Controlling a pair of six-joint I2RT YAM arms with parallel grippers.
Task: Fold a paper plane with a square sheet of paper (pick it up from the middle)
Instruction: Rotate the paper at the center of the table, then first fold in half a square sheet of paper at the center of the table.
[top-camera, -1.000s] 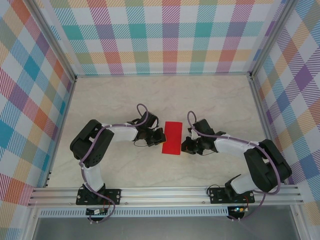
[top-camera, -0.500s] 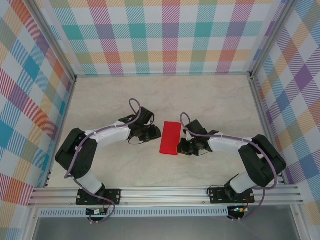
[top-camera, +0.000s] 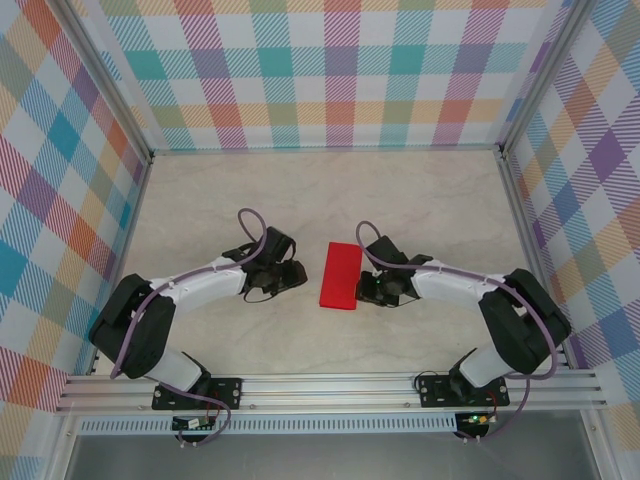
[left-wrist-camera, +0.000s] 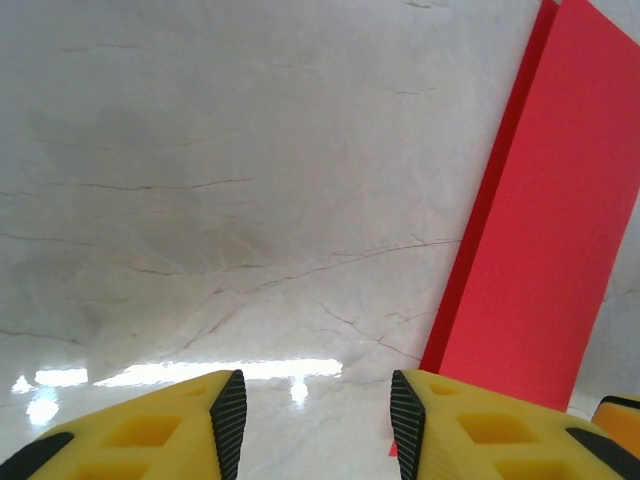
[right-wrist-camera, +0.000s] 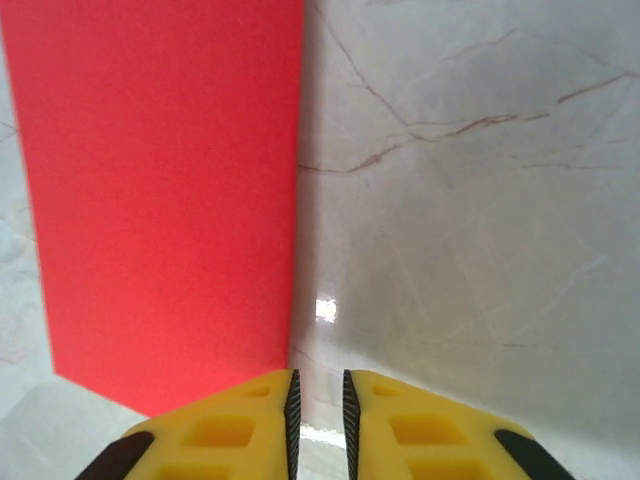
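1. Checking the top view first: the square sheet of paper (top-camera: 340, 275) lies flat near the middle of the table (top-camera: 200, 200). It's a slim red rectangle, apparently folded in half, with its long sides running roughly 12 to 6.
2. The big change is the left gripper (top-camera: 296, 273). A second ago it was right up against the paper's 9 o'clock edge, and now it's backed off toward 9 with bare table between them. In its wrist view the left gripper (left-wrist-camera: 318, 400) has spread to a middling gap with nothing in it.
3. The right gripper (top-camera: 363, 290) sits just beside the paper at about 4 o'clock. It was pinched tight a moment back, and now the fingers are only cracked apart. We see nothing between them in its wrist view (right-wrist-camera: 317, 395), and the paper is off toward 11.
4. So we figure both arms have let go and the first half-fold is holding by itself. The nose folds and wings are still ahead of us.
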